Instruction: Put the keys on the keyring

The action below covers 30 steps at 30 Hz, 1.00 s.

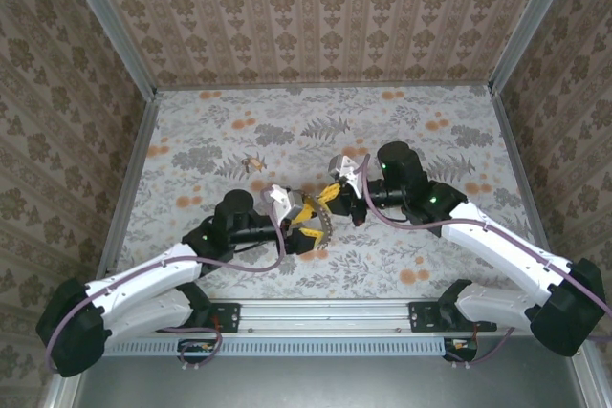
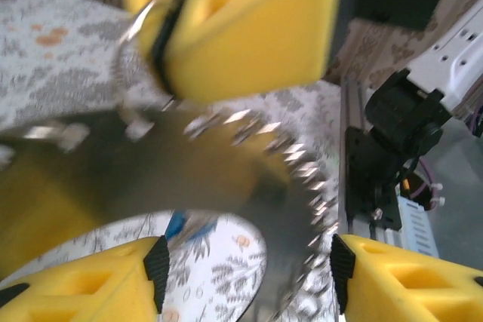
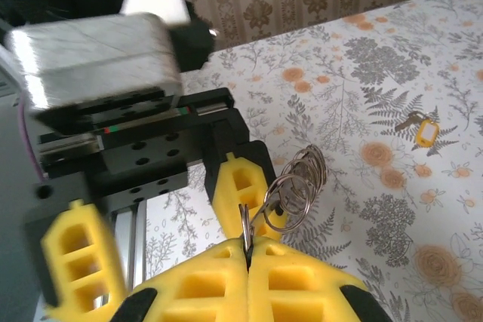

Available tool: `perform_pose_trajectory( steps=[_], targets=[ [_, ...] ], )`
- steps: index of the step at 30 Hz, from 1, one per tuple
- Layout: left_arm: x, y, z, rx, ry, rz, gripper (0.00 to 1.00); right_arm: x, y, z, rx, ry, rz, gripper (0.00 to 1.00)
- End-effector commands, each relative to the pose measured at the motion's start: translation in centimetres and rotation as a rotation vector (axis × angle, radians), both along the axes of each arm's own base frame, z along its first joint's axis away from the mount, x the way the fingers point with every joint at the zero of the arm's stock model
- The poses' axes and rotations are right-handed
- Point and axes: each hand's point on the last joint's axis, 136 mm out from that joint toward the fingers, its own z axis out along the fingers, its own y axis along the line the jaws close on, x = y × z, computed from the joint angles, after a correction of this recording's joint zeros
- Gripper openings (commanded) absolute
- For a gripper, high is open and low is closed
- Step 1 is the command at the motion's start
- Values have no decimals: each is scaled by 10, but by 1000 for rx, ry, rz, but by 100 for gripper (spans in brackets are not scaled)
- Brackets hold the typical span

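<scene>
Floral tabletop (image 1: 449,140) beneath; right gripper (image 3: 247,250) pinches the keyring (image 3: 296,186) tight, left gripper (image 2: 249,265) gapes around it. Threading seems unstarted; next, fetch the brass key (image 3: 424,133) lying beyond the fingertips.

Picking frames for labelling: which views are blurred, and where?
Left wrist: heavily blurred, the toothed keyring smeared near the lens, glare on its teeth. Right wrist: yellow fingers and table fairly sharp, the other arm's grey housing smeared. Top external: evenly lit, sharp.

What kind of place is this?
Probably a robot test booth, not a home: patterned wall panels in an aluminium frame, a floral-covered table, a mounting rail at its near edge.
</scene>
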Motion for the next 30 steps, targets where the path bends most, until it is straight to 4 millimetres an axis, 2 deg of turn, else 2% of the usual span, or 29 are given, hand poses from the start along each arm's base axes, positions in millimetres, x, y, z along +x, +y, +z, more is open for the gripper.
perform_pose_trajectory(
  steps=[1, 6, 12, 16, 18, 20, 23, 29, 30],
  targets=[
    [-11, -6, 28, -119, 0, -47, 66, 12, 5, 23, 72, -41, -46, 0],
    [-13, -13, 22, -118, 11, -56, 68, 12, 8, 29, 111, -60, -51, 0],
    [8, -20, 15, -50, 20, 27, 68, 12, 9, 26, 90, -77, -54, 0],
    [6, -22, 17, -64, 13, 9, 67, 11, 11, 23, 68, -73, -44, 0],
    [2, -23, 20, -72, -2, -19, 64, 10, 12, 22, 65, -74, -41, 0],
    [-2, -24, 22, -66, -20, -50, 54, 11, 12, 21, 62, -74, -44, 0],
    [-6, -25, 18, -32, -31, -81, 33, 11, 12, 22, 58, -79, -46, 0],
    [-14, -19, 16, 2, -70, -120, 5, 1, 7, 17, 0, -116, 12, 0],
    [-15, -18, 17, 10, -81, -123, 3, -4, 6, 16, -8, -121, 37, 0]
  ],
)
